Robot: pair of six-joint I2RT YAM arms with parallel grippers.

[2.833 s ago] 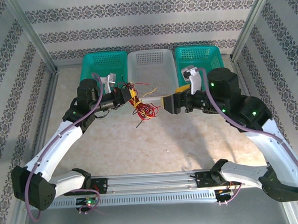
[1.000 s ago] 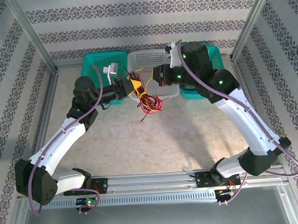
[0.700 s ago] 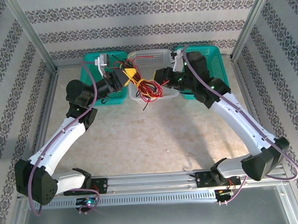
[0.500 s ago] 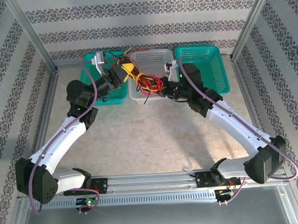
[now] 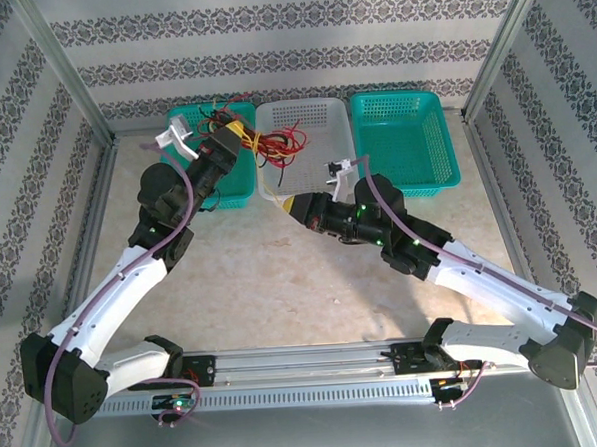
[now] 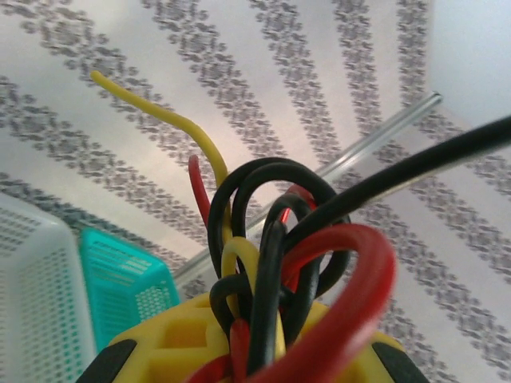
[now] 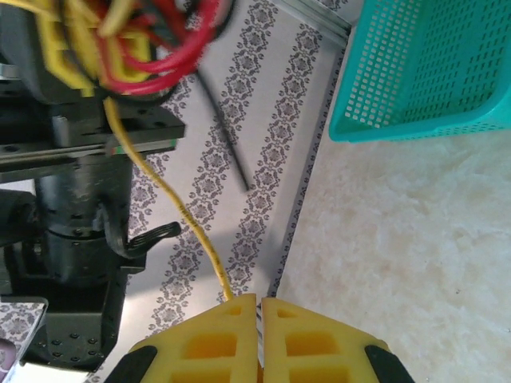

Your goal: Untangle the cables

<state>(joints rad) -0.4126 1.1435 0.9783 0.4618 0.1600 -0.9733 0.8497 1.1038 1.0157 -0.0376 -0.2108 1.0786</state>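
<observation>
**Item 1, left teal basket** (image 5: 188,117): stands at the far edge of the counter (image 5: 282,284), partly hidden by the raised left arm.

**Item 2, left fingers** (image 6: 172,347): clamped on the knot of cables (image 5: 266,143). Against half a second ago, they hold it slightly farther back and to the left, high above the seam between the left teal basket and the white basket (image 5: 308,118).

**Item 3, cables:** red, black and yellow loops, wound through each other just above the left fingers. The left wrist view shows 1 yellow end and 1 black strand sticking free. None of the bundle rests on the counter.

**Item 4, yellow cable** (image 7: 172,199): 1 strand, running from the knot down to the right fingers (image 7: 303,339). It looks drawn nearly straight.

**Item 5, right fingers:** pressed together on the end of the yellow cable. Half a second ago they were up beside the knot. Now they are well above the counter, in front of the white basket, well apart from the bundle.

**Item 6, right teal basket** (image 5: 404,138): nothing visible inside.

**Assessment:** the widening gap suggests that 1 yellow strand is being pulled out of the knot. Separation is probably only beginning, since the red and black loops remain tangled. If the yellow cable snags, the knot could tighten.
</observation>
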